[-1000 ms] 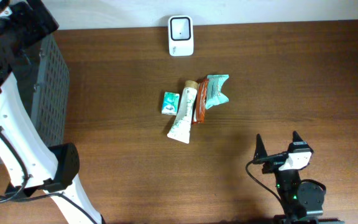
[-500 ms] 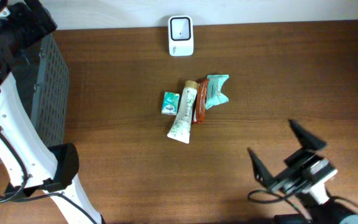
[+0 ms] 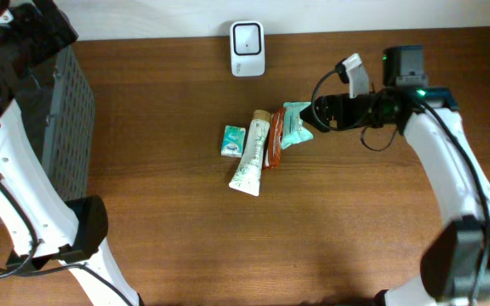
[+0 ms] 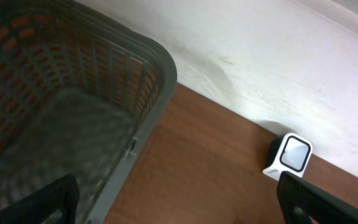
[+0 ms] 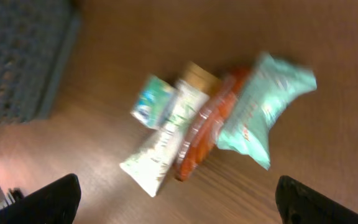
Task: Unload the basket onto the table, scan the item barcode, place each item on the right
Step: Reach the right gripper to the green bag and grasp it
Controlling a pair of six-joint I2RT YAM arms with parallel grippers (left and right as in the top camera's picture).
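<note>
Several items lie bunched mid-table: a teal packet (image 3: 294,123), an orange-red packet (image 3: 274,146), a white tube (image 3: 249,155) and a small green box (image 3: 233,141). The white scanner (image 3: 247,48) stands at the table's far edge and also shows as the scanner (image 4: 289,155) in the left wrist view. My right gripper (image 3: 315,115) hovers open just right of the teal packet, holding nothing. Its wrist view, blurred, shows the teal packet (image 5: 263,112), the orange-red packet (image 5: 207,130) and the tube (image 5: 166,146) ahead of the right gripper (image 5: 182,202). My left gripper (image 4: 179,202) is open and empty at the basket's corner.
A grey mesh basket (image 3: 68,127) stands at the table's left end; the basket fills the left part of the left wrist view. A pale wall runs behind the table's far edge.
The right arm swung up from the table's front right to the items and now hangs beside the teal packet. The left arm and the items have stayed put.
</note>
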